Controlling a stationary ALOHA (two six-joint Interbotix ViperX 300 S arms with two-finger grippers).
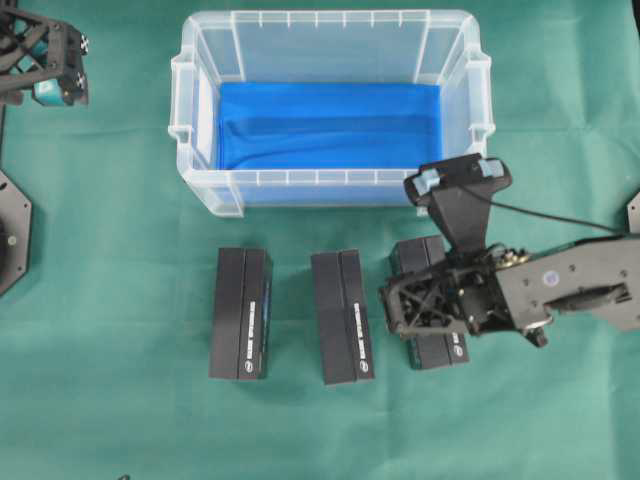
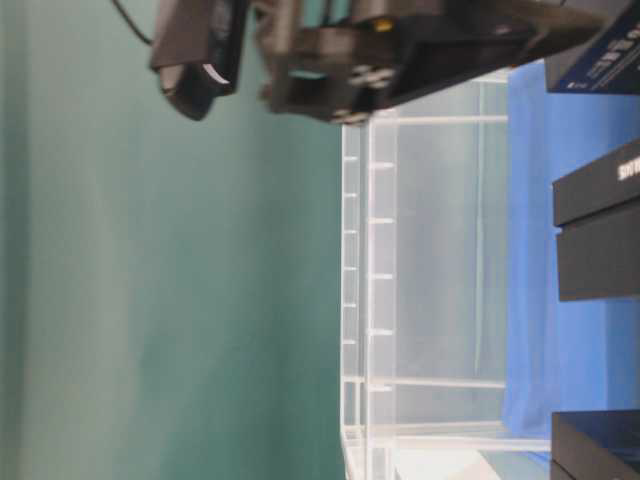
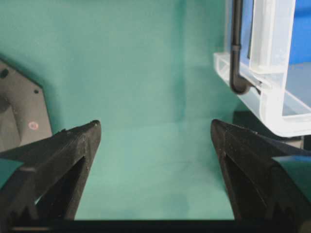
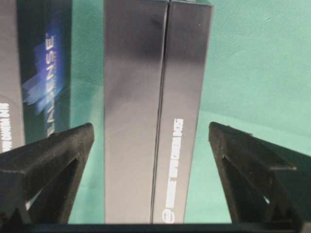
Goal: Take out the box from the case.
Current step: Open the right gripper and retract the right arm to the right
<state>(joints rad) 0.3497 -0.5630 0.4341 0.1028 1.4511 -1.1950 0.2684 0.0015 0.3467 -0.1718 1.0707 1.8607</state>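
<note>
Below the case (image 1: 330,190), three boxes lie on the surface (image 1: 120,420); right gripper (image 4: 150,141) gapes wide over the rightmost box (image 1: 432,350), gripping nothing; left gripper (image 3: 155,141) wide open, empty, upper left.

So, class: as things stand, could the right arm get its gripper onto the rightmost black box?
Probably yes: the right gripper hangs open directly over the rightmost black box on the green cloth, nothing between.

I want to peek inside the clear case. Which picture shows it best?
The overhead view: the whole case shows, with only blue cloth inside. Table-level shows one wall; left wrist shows a rim corner; right wrist shows none.
</note>
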